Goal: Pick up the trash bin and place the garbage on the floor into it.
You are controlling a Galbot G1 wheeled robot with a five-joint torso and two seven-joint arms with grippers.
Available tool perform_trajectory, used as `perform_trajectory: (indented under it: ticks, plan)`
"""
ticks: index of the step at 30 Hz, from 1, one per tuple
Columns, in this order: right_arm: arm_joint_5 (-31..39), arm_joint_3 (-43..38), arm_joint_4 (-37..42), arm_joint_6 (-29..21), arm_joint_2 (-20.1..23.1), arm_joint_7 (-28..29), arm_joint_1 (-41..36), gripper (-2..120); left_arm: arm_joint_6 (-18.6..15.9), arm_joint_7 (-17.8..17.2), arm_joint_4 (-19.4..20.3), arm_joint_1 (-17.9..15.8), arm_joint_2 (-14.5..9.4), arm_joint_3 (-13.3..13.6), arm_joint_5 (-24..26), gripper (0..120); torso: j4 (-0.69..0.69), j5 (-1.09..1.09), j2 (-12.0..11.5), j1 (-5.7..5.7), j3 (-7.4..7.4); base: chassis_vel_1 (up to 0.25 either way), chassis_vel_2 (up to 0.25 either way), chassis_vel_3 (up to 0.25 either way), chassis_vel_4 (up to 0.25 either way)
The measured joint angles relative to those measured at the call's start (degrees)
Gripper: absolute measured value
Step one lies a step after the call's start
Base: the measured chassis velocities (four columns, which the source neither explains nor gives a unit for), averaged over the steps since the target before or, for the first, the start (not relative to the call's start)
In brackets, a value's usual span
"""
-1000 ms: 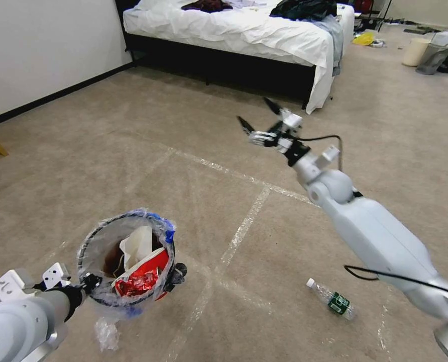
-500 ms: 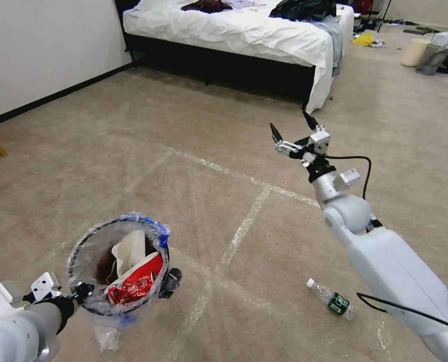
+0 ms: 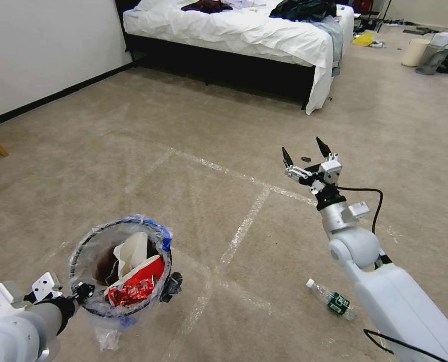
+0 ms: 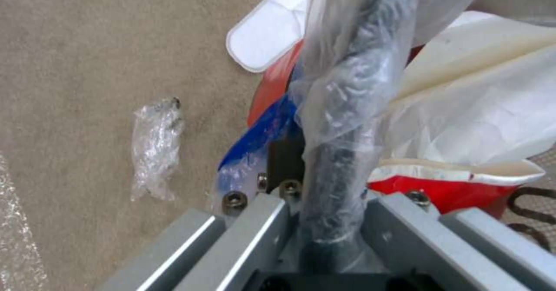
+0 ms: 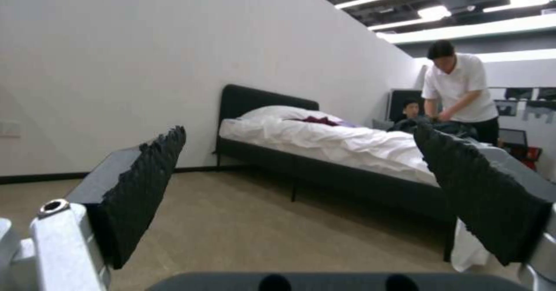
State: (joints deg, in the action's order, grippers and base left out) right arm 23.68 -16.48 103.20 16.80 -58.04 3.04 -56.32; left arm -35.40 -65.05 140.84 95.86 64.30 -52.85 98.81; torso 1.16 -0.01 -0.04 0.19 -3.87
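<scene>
Trash bin: the trash bin (image 3: 120, 269) is small and round, lined with crinkly clear plastic edged in blue, held above the floor (image 3: 194, 201) at lower left.
Contents: white paper, a red-and-white cup and red crumpled litter fill it.
Left gripper: the left gripper (image 3: 126, 289) is clamped on the bin's rim.
Right gripper: the right gripper (image 3: 305, 153) is raised over the carpet, fingers wide apart, holding nothing.
Nearby: a green-labelled bottle (image 3: 332, 299) lies beside the right arm; a clear wrapper (image 4: 155, 147) lies below the bin.
Beyond: a bed (image 3: 244, 35) stands well apart.

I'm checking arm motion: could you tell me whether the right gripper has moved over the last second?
Yes. The right gripper, open, has drawn back from the bed toward the robot.
</scene>
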Motion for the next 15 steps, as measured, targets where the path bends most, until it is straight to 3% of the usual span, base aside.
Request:
perform_trajectory:
  ticks: [15]
  plan:
    - [-2.6, -9.0, 5.0, 0.9, -3.1, -1.0, -10.6, 100, -0.1, 0.2, 0.6, -0.8, 0.1, 1.6, -0.6, 0, 0.0, 0.0, 0.0, 0.0, 0.0, 0.0, 0.0, 0.0, 0.0]
